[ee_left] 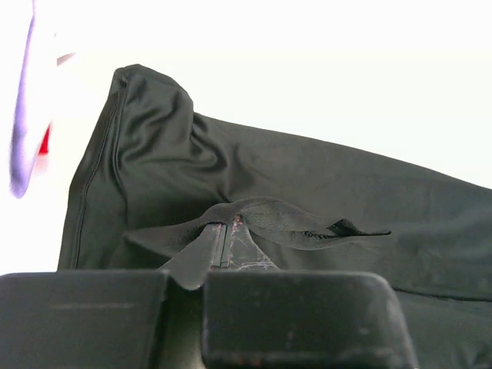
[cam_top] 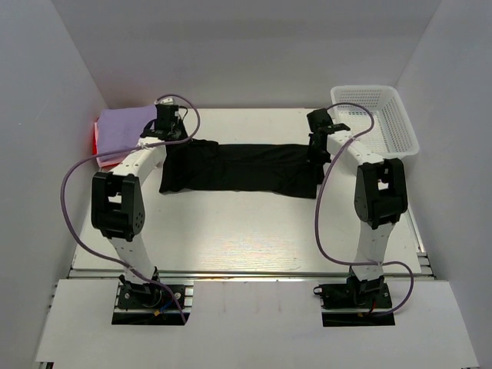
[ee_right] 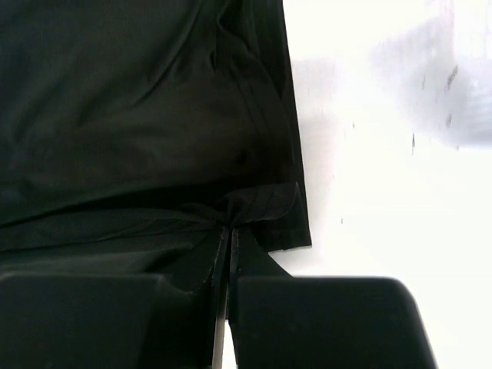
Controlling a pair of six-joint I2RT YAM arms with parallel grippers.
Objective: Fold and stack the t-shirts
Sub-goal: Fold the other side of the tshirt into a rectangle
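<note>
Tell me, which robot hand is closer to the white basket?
The right. The right gripper pinches the black shirt at its end near the basket; the left gripper pinches the opposite end, over by the purple shirt.

You have the black t-shirt (cam_top: 244, 169) spread between the left gripper (cam_top: 172, 141) and right gripper (cam_top: 317, 151). A lavender t-shirt (cam_top: 123, 127) lies far left, a white mesh basket (cam_top: 403, 129) far right.

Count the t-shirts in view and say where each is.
3. The black shirt lies stretched across the middle. The lavender shirt sits at the far left, with the red shirt under it, only an edge showing. Others may be hidden beneath.
</note>
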